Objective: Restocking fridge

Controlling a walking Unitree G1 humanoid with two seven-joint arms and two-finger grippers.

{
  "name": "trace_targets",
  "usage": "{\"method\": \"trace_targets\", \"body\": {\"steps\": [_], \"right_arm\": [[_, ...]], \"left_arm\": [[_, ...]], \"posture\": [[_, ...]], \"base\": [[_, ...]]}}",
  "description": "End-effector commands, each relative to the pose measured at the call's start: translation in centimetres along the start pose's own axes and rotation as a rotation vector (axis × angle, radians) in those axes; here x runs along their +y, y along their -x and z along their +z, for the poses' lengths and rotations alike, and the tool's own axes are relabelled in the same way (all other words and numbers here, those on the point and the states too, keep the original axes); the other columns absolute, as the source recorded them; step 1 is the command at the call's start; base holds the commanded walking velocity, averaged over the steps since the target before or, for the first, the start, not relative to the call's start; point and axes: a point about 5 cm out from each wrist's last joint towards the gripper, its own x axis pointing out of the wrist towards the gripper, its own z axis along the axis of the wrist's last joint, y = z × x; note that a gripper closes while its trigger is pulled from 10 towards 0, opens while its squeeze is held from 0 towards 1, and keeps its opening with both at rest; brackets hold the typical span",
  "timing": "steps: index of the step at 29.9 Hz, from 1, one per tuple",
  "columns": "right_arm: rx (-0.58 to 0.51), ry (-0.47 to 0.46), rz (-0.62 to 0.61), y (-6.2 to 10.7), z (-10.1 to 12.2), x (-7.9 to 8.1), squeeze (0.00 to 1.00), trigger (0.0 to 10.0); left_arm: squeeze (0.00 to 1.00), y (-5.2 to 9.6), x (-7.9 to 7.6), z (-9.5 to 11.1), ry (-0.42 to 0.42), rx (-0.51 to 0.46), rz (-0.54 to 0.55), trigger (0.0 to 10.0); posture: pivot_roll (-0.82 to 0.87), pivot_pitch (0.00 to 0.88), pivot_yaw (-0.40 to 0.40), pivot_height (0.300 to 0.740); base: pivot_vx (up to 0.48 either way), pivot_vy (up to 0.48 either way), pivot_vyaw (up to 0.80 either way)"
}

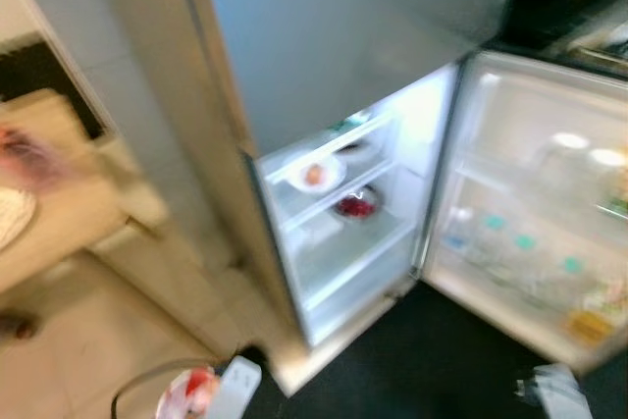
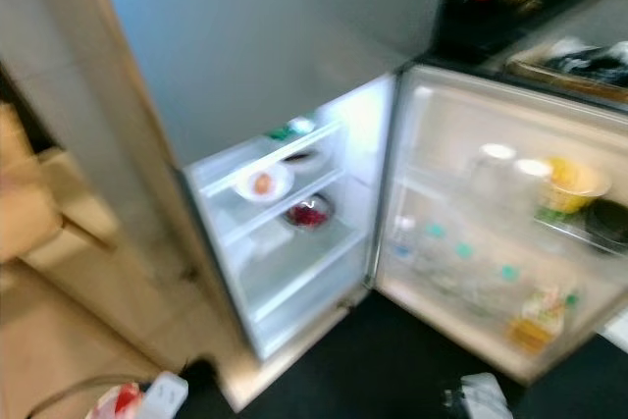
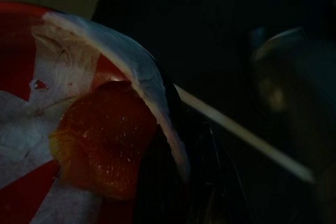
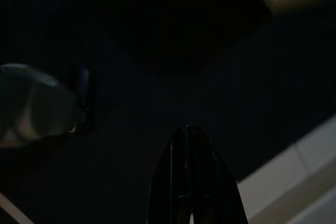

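The fridge [image 1: 343,76] stands ahead with its lower door [image 1: 540,203] swung open to the right. On the lit shelves sit a white plate with an orange item [image 1: 314,176] and, one shelf lower, a bowl of something red [image 1: 355,206]. My left gripper [image 1: 211,390] hangs low at the bottom left, shut on a red and white plate [image 3: 31,93] that carries an orange piece of food [image 3: 102,140] under clear film. My right gripper [image 4: 189,182] hangs low at the bottom right over the dark floor, its fingers pressed together with nothing between them. The head views are blurred.
Door racks hold bottles [image 2: 461,252], a yellow bowl [image 2: 569,183] and a yellow packet [image 2: 535,321]. A wooden table [image 1: 59,213] stands at the left over pale tiles. A dark mat [image 1: 432,360] lies before the fridge. A cluttered counter [image 2: 579,56] is at the upper right.
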Motion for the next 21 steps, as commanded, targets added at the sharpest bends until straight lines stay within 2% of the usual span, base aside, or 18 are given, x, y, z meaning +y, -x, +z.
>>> {"method": "trace_targets", "body": {"steps": [1,14,17,21], "right_arm": [[-0.006,0.005,0.025,-0.2,0.3,1.0,0.0,10.0],[-0.009,0.027,0.024,-0.2,0.4,1.2,0.0,10.0],[-0.012,-0.01,0.011,-0.2,0.4,1.2,0.0,10.0],[-0.001,0.009,0.016,-0.2,0.4,1.2,0.0,10.0]], "left_arm": [[0.0,0.1,0.5,-0.8,-0.006,0.025,0.014,10.0],[0.0,0.1,-0.4,-1.8,-0.013,0.051,-0.007,10.0],[0.0,0.1,-0.6,-1.9,-0.019,0.056,-0.02,10.0],[0.0,0.1,-0.7,-2.0,-0.026,0.063,-0.029,10.0]], "posture": [[-0.05,0.0,0.045,0.74],[-0.04,0.0,0.049,0.74],[-0.04,0.0,0.045,0.74],[-0.04,0.0,0.043,0.74]], "base": [[0.0,0.0,0.77],[0.0,0.0,0.77],[0.0,0.0,0.0],[0.0,-0.142,0.0]]}}
